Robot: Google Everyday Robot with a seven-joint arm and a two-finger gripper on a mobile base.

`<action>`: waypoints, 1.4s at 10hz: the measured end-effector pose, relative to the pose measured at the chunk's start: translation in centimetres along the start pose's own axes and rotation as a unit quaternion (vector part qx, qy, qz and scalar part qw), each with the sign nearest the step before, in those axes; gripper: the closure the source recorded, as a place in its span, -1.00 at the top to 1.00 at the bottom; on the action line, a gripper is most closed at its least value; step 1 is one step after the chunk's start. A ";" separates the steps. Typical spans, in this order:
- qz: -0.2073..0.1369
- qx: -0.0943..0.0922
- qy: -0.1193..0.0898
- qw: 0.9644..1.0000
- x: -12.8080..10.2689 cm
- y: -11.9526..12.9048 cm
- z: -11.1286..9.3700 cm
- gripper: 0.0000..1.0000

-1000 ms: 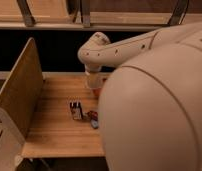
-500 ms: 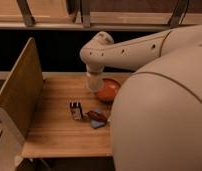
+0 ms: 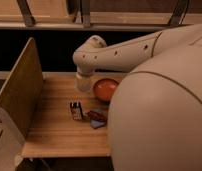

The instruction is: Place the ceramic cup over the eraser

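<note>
Clenched pincer (image 3: 84,86) high over the bench (image 3: 54,135), red-orange bowl (image 3: 105,89) just beside it, eraser (image 3: 76,110) nearer the camera

Robot test bench, by the look of it a lab
A plain wooden tabletop (image 3: 54,132) has an upright board (image 3: 19,95) at 9 o'clock and a braced shelf rail (image 3: 54,24) at 12 o'clock; a cream robot arm (image 3: 124,50) moves its gripper (image 3: 84,85) over the far edge

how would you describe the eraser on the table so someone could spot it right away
On the wooden table, find the red-orange bowl; the gripper hangs just left of it. Nearer the camera, the eraser sits left of the flat bluish-dark piece. It is a tiny dark rectangular block with a pale patch, unlike that flat piece.
</note>
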State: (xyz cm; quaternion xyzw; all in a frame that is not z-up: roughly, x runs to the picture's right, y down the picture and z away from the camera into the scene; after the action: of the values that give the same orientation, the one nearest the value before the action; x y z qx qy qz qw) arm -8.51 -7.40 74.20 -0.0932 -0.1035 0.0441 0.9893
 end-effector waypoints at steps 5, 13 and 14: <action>-0.012 -0.014 -0.022 1.000 -3.1 2.7 -1.4 -1.00; -0.049 -0.011 -0.004 0.999 -4.4 3.4 -2.9 -1.00; -0.054 -0.008 -0.003 0.999 -4.8 3.6 -3.3 -1.00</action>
State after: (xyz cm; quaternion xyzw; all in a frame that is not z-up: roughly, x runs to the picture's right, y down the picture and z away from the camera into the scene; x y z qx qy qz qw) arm -12.71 -4.92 69.38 -0.0955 -0.1119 -0.0097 0.9891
